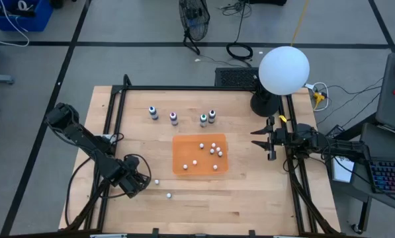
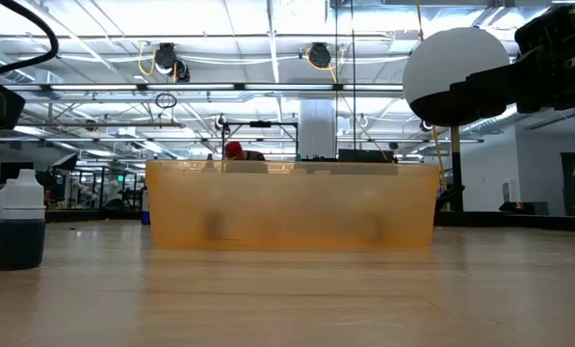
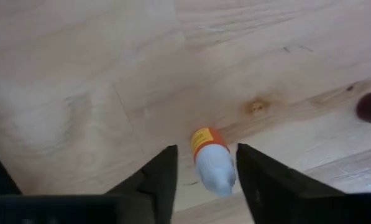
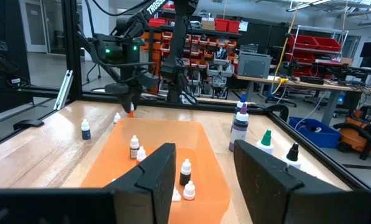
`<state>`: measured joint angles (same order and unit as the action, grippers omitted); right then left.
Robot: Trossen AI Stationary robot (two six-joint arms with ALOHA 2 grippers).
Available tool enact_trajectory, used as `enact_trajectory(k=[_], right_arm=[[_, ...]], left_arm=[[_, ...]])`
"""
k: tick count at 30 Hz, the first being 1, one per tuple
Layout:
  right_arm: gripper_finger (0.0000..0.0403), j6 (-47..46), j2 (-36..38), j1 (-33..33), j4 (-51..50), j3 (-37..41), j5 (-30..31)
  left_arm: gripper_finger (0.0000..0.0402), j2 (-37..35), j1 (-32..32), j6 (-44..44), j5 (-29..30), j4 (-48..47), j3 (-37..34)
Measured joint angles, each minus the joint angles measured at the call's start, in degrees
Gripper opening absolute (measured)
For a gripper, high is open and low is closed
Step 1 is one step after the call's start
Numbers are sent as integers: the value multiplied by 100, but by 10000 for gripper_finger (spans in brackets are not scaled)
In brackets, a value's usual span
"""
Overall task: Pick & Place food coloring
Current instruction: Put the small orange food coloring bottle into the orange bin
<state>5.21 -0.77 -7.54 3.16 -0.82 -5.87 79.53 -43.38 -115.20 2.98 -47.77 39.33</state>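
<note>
Four upright food coloring bottles [image 1: 182, 117] stand in a row well beyond the orange tray [image 1: 184, 168], while the left end effector [image 3: 201, 177], low over the near-left part of the desk [image 1: 263, 192], straddles another small bottle [image 3: 211, 160] with an orange label standing upright between its part-open fingers, which do not appear to be touching it, so I judge a grasp is being set up. Bare wood lies all round that end effector, the tray wall off to its side, and the right end effector [image 4: 201, 180] hangs open and empty beside the tray's far side.
</note>
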Motion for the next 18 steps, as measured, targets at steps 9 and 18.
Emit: enact_trajectory(k=[9, 18], right_arm=[[149, 0, 1, 0, 2, -2, 0], [153, -1, 0, 1, 1, 0, 0]], left_arm=[[68, -2, 39, 438, 396, 53, 17], [68, -2, 938, 2977, 1269, -48, 1444]])
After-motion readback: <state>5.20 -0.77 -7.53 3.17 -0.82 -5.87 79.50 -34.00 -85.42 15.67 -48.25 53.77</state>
